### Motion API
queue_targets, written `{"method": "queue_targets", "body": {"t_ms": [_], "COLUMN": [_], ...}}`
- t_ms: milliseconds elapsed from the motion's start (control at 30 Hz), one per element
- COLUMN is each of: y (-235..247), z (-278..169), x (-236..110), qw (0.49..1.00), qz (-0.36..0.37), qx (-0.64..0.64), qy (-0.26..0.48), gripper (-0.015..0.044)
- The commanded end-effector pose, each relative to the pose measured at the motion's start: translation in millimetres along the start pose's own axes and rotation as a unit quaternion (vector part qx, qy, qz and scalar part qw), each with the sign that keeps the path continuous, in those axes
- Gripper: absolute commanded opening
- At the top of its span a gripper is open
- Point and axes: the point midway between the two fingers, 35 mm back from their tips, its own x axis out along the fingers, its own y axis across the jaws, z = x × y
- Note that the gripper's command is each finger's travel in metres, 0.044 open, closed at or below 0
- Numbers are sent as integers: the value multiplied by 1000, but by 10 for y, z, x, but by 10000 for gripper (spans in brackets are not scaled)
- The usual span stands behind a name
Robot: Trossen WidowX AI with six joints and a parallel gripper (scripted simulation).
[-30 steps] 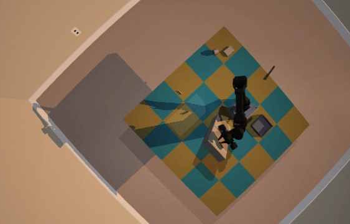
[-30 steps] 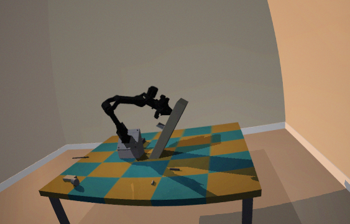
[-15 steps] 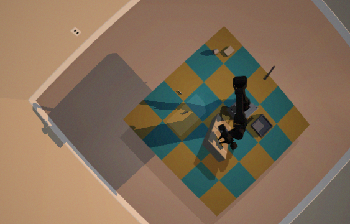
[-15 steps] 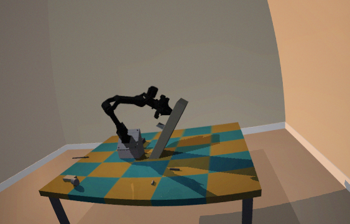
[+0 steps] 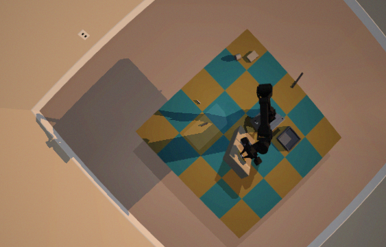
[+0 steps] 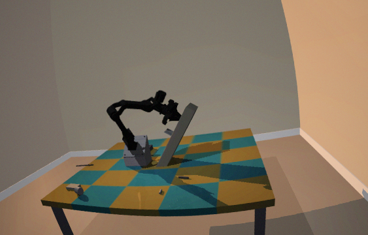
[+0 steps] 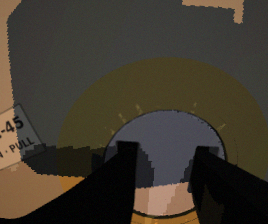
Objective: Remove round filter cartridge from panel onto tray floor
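The round blue-grey filter cartridge (image 7: 165, 132) sits inside a yellow ring (image 7: 85, 116) in the tan service panel (image 5: 244, 166) (image 6: 180, 134). The panel stands tilted on the checkered table. My gripper (image 7: 162, 157) (image 5: 245, 145) (image 6: 170, 119) is pressed against the panel face. Its two black fingers reach into the cartridge's face and are shut on the cartridge. The slots are hidden behind the fingers. The dark grey tray (image 5: 292, 133) lies on the table to the right of the arm's base.
A label (image 7: 5, 139) reading "FC-45 turn - pull" sits left of the ring. Around the table lie a small box (image 5: 251, 55), a small cylinder (image 5: 238, 56) (image 6: 75, 188), a dark rod (image 5: 296, 79) (image 6: 83, 165) and a dark bar (image 6: 184, 177). The arm's grey base block (image 6: 136, 151) stands beside the panel.
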Motion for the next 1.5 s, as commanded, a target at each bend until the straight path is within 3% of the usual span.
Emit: {"method": "queue_targets", "body": {"t_ms": [0, 633, 1167, 1467], "y": [-15, -15, 0, -25], "z": [17, 17, 15, -28], "x": [122, 122, -692, -718], "qw": [1000, 1000, 1000, 1000], "qz": [1, 1, 2, 2], "qx": [15, 15, 13, 14], "qy": [6, 6, 9, 9], "gripper": [0, 0, 0, 0]}}
